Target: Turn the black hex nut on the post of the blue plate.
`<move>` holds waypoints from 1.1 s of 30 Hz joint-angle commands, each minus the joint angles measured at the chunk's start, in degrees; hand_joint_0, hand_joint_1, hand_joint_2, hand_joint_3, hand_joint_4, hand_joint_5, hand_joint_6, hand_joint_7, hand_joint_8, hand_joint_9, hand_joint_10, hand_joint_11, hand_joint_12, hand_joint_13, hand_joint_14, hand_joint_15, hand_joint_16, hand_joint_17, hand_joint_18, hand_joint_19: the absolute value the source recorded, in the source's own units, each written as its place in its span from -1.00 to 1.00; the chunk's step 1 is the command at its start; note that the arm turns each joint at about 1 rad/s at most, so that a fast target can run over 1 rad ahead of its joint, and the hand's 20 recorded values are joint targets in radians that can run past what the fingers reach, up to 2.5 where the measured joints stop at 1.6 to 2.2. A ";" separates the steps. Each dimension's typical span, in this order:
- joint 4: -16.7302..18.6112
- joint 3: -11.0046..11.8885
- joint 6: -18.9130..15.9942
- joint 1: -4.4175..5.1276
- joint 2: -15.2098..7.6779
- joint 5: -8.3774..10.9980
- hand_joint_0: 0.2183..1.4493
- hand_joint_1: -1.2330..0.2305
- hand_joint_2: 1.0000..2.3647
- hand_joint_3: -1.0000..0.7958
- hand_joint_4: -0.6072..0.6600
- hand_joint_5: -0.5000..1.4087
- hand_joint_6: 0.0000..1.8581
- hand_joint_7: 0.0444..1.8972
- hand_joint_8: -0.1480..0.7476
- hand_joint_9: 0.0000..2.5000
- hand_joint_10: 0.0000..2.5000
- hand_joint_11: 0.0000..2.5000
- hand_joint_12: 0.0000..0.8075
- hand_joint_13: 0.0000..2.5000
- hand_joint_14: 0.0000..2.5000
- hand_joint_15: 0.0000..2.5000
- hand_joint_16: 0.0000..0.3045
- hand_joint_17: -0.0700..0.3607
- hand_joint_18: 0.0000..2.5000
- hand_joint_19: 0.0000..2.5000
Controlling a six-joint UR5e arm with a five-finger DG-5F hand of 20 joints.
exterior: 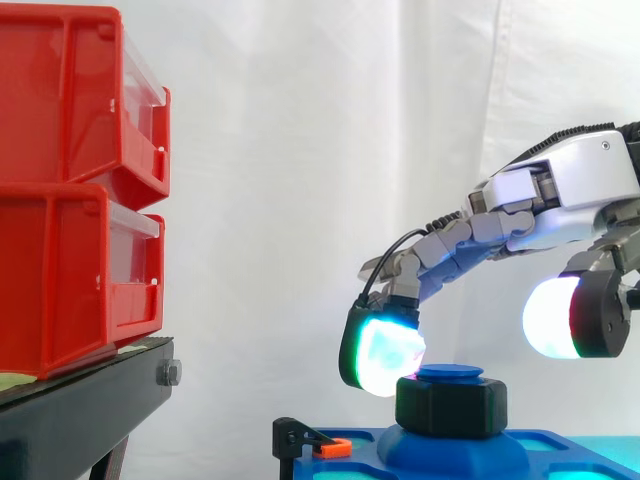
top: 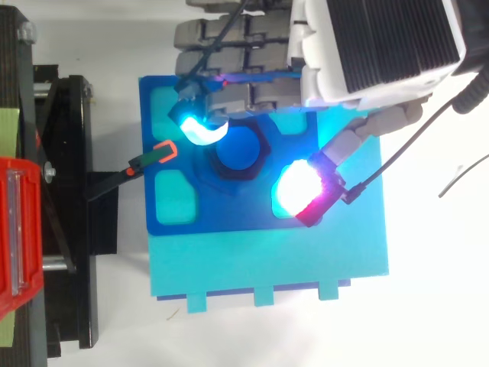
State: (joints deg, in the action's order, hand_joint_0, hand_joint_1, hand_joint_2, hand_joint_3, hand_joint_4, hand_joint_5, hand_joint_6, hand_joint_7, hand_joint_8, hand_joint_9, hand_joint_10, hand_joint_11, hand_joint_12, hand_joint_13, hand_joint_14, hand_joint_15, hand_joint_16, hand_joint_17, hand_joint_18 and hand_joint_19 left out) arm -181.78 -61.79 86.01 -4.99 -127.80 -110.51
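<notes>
— So, where is the black hex nut (exterior: 450,405) sitting?
— On the blue post (exterior: 450,373), under the hand (exterior: 570,185). A cyan fingertip (exterior: 385,355) is hovering at its left edge; the thumb (exterior: 548,318) is hanging apart on the right, gripping nothing.

White curtain (exterior: 300,150) hangs in folds behind, evenly lit; two red bins (exterior: 70,190) stacked on a black stand (exterior: 80,400) at left, white surface (top: 435,306) beneath.

side: level, close | top: overhead, probably near | shared: blue plate (top: 229,220), hex nut (exterior: 450,405)
</notes>
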 commanded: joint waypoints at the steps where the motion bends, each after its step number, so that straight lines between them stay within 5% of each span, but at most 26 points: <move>1: -0.15 0.00 0.04 -0.54 0.00 -0.67 -0.56 0.14 -1.00 -0.44 0.36 -0.66 -0.46 -0.08 0.00 -0.69 -1.00 -1.00 -0.05 -0.89 -1.00 -1.00 -0.68 -0.17 -1.00 -0.86; 11: 0.64 0.17 -0.14 -1.25 0.00 -1.46 -0.56 0.12 -1.00 -0.44 0.37 -0.66 -0.46 -0.09 0.01 -0.67 -1.00 -1.00 -0.04 -0.87 -1.00 -1.00 -0.68 -0.17 -1.00 -0.88; 19: 0.81 2.37 -1.63 0.07 0.00 0.30 -0.56 0.11 -1.00 -0.44 0.36 -0.66 -0.46 -0.09 0.01 -0.67 -1.00 -1.00 -0.04 -0.87 -1.00 -1.00 -0.68 -0.17 -1.00 -0.88; 30: 2.22 3.60 -3.57 3.41 0.00 5.57 -0.56 0.14 -1.00 -0.44 0.37 -0.66 -0.46 -0.07 0.00 -0.69 -1.00 -1.00 -0.06 -0.90 -1.00 -1.00 -0.69 -0.18 -1.00 -0.86; 32: 2.13 3.34 -4.36 5.79 -0.09 7.95 -0.56 0.14 -1.00 -0.44 0.37 -0.66 -0.46 -0.08 0.00 -0.69 -1.00 -1.00 -0.06 -0.91 -1.00 -1.00 -0.69 -0.18 -1.00 -0.87; 33: 2.04 3.25 -4.44 5.96 -0.09 8.47 -0.56 0.14 -1.00 -0.44 0.37 -0.66 -0.46 -0.07 0.00 -0.69 -1.00 -1.00 -0.06 -0.91 -1.00 -1.00 -0.69 -0.18 -1.00 -0.87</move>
State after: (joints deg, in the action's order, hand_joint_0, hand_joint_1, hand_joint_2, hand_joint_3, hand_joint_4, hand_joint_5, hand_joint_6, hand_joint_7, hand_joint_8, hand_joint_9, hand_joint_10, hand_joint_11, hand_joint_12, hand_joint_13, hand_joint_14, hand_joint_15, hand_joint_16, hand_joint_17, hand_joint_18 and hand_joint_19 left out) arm -179.79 -58.34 82.29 -0.81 -127.86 -104.38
